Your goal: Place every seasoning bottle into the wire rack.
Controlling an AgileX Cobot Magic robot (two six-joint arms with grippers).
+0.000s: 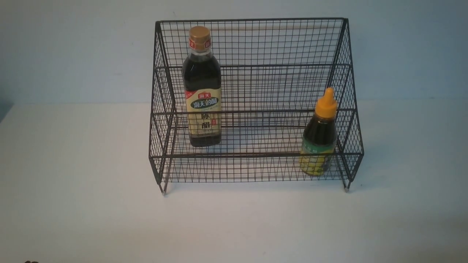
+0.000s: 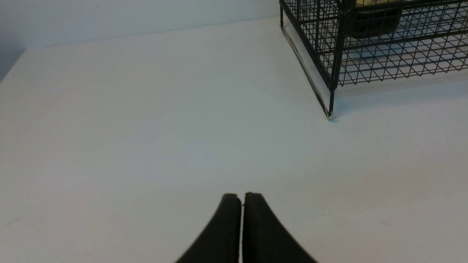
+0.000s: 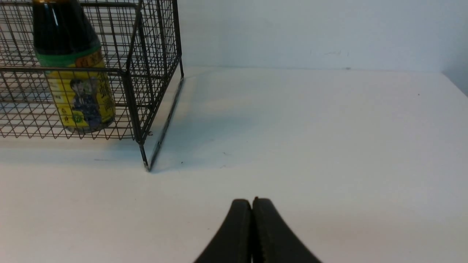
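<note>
Open middle, meshed front
Inside the black wire-mesh stepped rack (image 1: 252, 155), a gap lies between the tall dark bottle with the gold cap (image 1: 202, 87), near the rack's left side, and the short dark bottle with the orange nozzle cap (image 1: 320, 135), near its right front corner. Mesh bars the front edge, back and both sides; above the front edge the way in is free.

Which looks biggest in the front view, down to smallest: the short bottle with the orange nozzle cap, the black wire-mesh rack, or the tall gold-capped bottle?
1. Black wire-mesh rack
2. Tall gold-capped bottle
3. Short bottle with the orange nozzle cap
</note>
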